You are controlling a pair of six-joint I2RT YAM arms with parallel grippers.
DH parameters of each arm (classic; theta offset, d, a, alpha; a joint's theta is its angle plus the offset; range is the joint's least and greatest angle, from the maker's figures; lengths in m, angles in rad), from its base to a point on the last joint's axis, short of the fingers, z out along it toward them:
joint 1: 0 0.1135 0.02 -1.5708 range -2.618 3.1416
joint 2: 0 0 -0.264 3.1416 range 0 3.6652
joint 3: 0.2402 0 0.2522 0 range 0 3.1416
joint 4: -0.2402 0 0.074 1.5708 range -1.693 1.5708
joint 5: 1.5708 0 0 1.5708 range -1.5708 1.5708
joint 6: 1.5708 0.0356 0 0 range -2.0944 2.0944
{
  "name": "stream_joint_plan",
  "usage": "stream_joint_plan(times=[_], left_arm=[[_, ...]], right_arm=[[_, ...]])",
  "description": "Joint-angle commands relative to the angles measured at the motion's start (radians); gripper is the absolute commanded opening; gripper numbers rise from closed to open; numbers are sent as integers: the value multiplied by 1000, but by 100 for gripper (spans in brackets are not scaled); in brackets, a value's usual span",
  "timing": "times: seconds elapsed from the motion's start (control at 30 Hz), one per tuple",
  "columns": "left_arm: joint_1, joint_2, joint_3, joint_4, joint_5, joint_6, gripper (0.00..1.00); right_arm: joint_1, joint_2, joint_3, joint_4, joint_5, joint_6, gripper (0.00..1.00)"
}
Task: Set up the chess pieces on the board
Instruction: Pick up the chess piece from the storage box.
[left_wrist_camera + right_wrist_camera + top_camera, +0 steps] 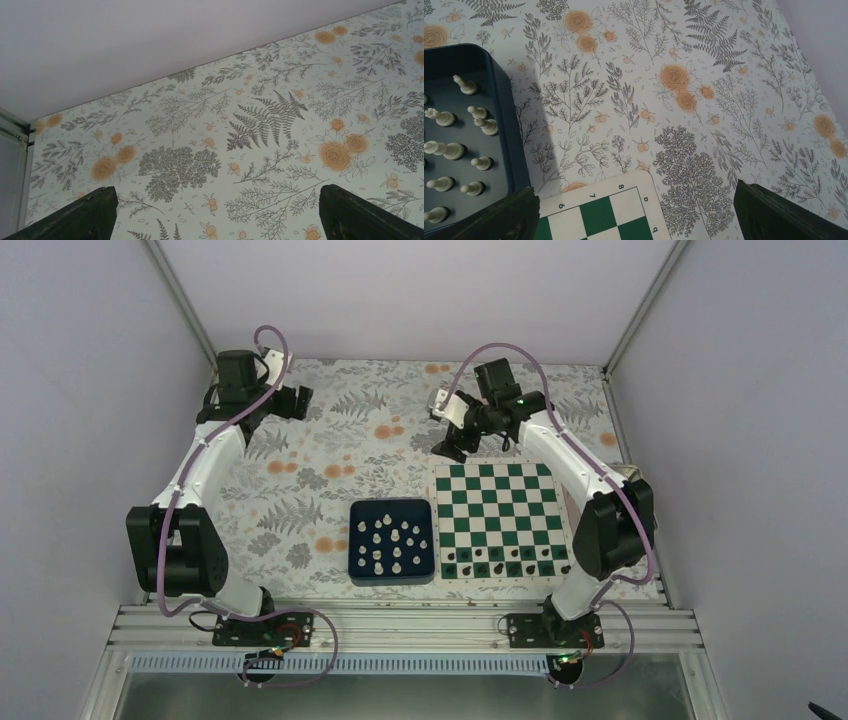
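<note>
1. While the left gripper (216, 197) is held with its fingers (95, 215) spread wide and nothing between them, only the floral tablecloth (270, 120) is seen ahead of them. The white chess pieces (392, 540) are well apart from these fingers, so a long reach would be needed, and the tray wall could be clipped on the way in.
2. The white chess pieces are crowded together in the dark blue tray (392, 504). If widely parted fingers were lowered among them, neighbours could be knocked over or two pinched at once.
3. The right gripper (635, 200) is also released and empty. The tray lies just beyond one finger, and a far corner of the chessboard (599, 215) lies between the two. A tiny piece could slip or topple when set down, and the black pieces (505, 560) ranked on the near rows could be swept by the arm.
4. On the chessboard's cream border the digits 6, 7 and 8 can be read. A letter at the corner cannot be told for certain, and no brand is seen.
</note>
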Motion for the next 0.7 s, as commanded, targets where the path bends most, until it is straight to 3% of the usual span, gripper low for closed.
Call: stream_joint_plan(times=[0.0,0.37,0.53,0.67], left_arm=[[-6,-19,-2,8,-8,13,100],[-6,-11,9,3,-5,31,100],[-6,2,7,9,-15,42,100],[-7,5,7,9,-31,45,100]], right_arm=[[21,-24,-20,-8,28,-14,100],[67,-24,-20,-50,55,-27,100],[238,-74,-58,-103,72,-37,100],[361,-62,-70,-124,104,-5,90]])
